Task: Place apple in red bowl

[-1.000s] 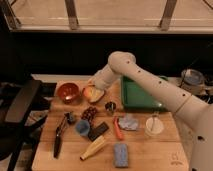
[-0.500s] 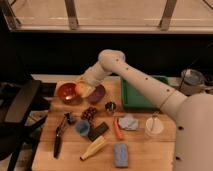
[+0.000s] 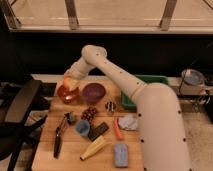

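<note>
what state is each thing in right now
gripper: over the red bowl, at the apple
apple: above the red bowl, at the gripper
red bowl: upright on the table, below the apple
purple bowl: upright, right of the red bowl
blue cup: upright
banana: lying on its side

Dark chair (image 3: 22, 107) beside wooden table (image 3: 75, 150), window (image 3: 115, 12) behind.

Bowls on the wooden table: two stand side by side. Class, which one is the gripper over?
The glossy red-orange bowl, the left one. The gripper with the yellow-orange apple is above it; the purple bowl stands uncovered beside it.
</note>
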Action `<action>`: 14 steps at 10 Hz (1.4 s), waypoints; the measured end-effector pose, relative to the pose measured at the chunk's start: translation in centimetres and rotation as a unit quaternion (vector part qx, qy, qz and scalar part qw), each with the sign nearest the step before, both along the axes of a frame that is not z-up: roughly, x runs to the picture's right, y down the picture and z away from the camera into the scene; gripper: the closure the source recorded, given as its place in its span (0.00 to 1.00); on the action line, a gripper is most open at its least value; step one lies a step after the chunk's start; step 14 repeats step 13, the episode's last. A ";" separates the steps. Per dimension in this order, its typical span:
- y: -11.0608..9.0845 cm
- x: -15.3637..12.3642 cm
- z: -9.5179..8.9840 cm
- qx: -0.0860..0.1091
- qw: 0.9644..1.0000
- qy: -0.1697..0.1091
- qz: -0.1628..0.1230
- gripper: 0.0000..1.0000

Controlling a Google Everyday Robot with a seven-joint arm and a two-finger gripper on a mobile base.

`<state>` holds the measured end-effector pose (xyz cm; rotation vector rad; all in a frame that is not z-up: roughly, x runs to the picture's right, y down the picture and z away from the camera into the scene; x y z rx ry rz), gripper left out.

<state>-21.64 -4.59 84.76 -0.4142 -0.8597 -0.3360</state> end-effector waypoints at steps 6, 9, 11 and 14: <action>2.2 -0.8 3.7 -0.027 1.000 -0.009 -0.010 0.26; 3.2 -0.8 2.9 -0.022 0.999 -0.023 -0.007 0.20; 3.2 -0.6 2.0 -0.013 0.999 -0.031 -0.002 0.20; 3.2 -0.8 2.0 -0.013 0.999 -0.032 -0.003 0.20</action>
